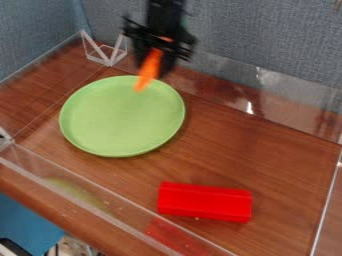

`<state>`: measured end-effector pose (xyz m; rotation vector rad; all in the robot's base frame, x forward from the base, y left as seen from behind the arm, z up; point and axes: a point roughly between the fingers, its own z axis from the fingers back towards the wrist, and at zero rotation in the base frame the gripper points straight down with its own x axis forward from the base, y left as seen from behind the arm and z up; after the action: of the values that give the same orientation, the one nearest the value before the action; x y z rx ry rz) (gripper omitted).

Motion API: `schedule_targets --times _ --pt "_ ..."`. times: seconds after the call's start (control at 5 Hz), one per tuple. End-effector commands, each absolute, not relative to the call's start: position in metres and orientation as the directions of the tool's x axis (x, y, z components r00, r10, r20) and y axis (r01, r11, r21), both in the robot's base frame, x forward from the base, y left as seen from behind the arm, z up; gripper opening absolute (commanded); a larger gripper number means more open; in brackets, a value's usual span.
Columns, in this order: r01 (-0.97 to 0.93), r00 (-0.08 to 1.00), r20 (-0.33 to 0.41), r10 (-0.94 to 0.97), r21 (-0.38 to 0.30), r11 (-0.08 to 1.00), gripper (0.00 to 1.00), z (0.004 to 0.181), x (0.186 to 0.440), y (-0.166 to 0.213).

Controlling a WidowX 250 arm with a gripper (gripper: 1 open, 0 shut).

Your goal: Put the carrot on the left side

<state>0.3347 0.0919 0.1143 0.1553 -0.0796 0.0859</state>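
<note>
Black gripper (151,55), jaws closed on the smooth, tapered orange carrot (147,70), which hangs tip-down above the far rim of the round, matte green plate (94,130). A glossy red rectangular block (205,202) lies on the polished wood-grain table (267,150), enclosed by clear plastic walls (287,88); a clear plastic brace (100,45) occupies the far corner

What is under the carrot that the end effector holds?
The carrot hangs from the end effector, above the far edge of the green plate. The plate looks bare; the table beneath it is covered.
</note>
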Motion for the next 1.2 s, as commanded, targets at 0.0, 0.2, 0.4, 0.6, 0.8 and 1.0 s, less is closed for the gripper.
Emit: schedule_targets --times 0.0,0.2,0.4,0.6,0.8,1.0 --pt "-0.126 0.981 0.165 0.100 0.160 0.979 0.00 0.138 0.346 0.111" --pt "-0.160 0.978 0.158 0.133 0.170 0.972 0.00 0.135 0.348 0.128" --pt "-0.191 0.974 0.153 0.165 0.179 0.965 0.00 0.131 0.354 0.145" --pt "-0.199 0.973 0.150 0.173 0.182 0.963 0.00 0.130 0.360 0.145" --pt "-0.217 0.971 0.146 0.192 0.186 0.958 0.00 0.127 0.365 0.150" --pt "-0.230 0.968 0.144 0.204 0.189 0.955 0.00 0.126 0.369 0.151"
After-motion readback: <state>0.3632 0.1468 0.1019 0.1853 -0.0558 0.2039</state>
